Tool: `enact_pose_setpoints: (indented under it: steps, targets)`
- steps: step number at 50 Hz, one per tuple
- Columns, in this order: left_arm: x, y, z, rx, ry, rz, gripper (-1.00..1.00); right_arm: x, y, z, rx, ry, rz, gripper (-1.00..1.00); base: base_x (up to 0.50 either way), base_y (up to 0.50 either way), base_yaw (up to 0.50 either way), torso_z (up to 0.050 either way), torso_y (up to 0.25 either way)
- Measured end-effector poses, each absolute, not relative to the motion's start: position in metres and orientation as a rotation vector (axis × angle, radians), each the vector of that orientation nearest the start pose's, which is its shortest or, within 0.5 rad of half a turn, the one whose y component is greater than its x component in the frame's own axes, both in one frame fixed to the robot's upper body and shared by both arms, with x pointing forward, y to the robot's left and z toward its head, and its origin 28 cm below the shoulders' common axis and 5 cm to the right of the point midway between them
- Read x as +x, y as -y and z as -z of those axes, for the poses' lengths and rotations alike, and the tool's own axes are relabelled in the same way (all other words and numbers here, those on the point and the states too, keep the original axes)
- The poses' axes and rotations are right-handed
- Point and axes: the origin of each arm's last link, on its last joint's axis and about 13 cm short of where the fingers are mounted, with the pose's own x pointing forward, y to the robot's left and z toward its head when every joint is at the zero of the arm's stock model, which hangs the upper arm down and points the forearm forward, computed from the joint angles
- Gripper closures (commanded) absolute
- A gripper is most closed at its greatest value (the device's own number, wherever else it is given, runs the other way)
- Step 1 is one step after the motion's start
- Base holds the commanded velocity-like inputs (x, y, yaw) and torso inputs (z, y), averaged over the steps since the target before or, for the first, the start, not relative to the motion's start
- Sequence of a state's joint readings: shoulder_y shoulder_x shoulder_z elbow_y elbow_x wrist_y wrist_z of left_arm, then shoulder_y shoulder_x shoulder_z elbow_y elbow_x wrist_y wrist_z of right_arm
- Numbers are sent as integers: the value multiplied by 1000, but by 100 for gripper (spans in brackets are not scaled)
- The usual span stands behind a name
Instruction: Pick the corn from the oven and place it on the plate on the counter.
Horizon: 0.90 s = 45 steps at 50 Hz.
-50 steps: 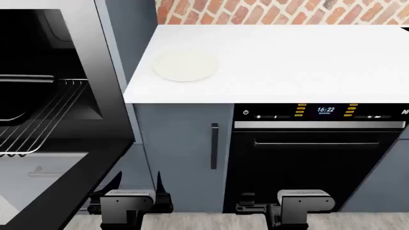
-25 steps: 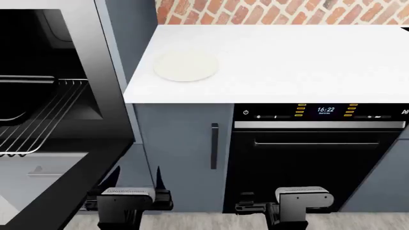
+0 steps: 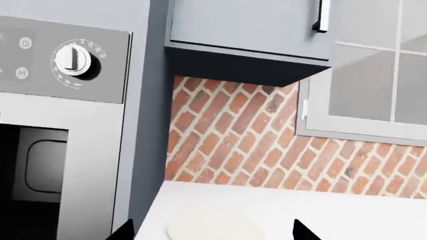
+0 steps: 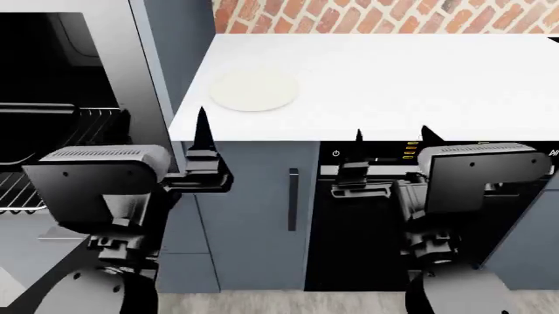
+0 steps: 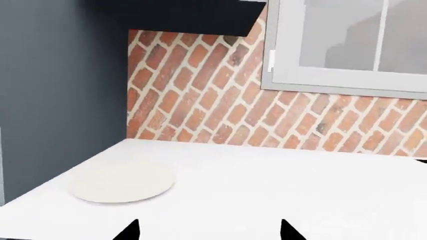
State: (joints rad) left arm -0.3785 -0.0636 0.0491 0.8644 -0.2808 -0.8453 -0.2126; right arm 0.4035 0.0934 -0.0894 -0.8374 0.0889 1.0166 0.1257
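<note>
The corn is out of view. The oven [image 4: 61, 65] stands open at the left, its dark cavity and wire rack [image 4: 18, 193] partly behind my left arm. The cream plate [image 4: 255, 90] lies bare on the white counter [image 4: 393, 78], near its left end. My left gripper [image 4: 164, 127] is open and empty, raised in front of the counter's left corner, with the plate [image 3: 213, 227] seen between its fingertips. Further right, at the counter's front edge, my right gripper [image 4: 393, 137] is open and empty too. In the right wrist view the plate [image 5: 123, 182] lies beyond that gripper [image 5: 210, 231].
A black appliance [image 4: 349, 229] with orange display marks sits under the counter behind my right arm. A brick wall [image 4: 393, 16] backs the counter. A wall cabinet [image 3: 247, 30] and a window [image 5: 347, 40] hang above. The oven's control dial [image 3: 73, 59] is on its grey panel.
Both arms have risen from low near the floor to counter height. Both grippers stay open and empty.
</note>
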Motion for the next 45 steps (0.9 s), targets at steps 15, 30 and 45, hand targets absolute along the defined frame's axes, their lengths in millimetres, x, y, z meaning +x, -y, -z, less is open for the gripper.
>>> enact_pose_setpoints:
  steps: [15,30,45]
  targets:
    - [197,-186,-285,-162,507,99,-100,207,86,-262,-20,287,-34,-100,0,0,0,0,0]
    - [182,-187,-314,-120,578,102,-100,189,87,-292,-73,317,-49,-100,0,0,0,0,0]
    - [178,-189,-316,-124,584,93,-100,182,90,-296,-108,305,-64,-100,0,466,0,0,0]
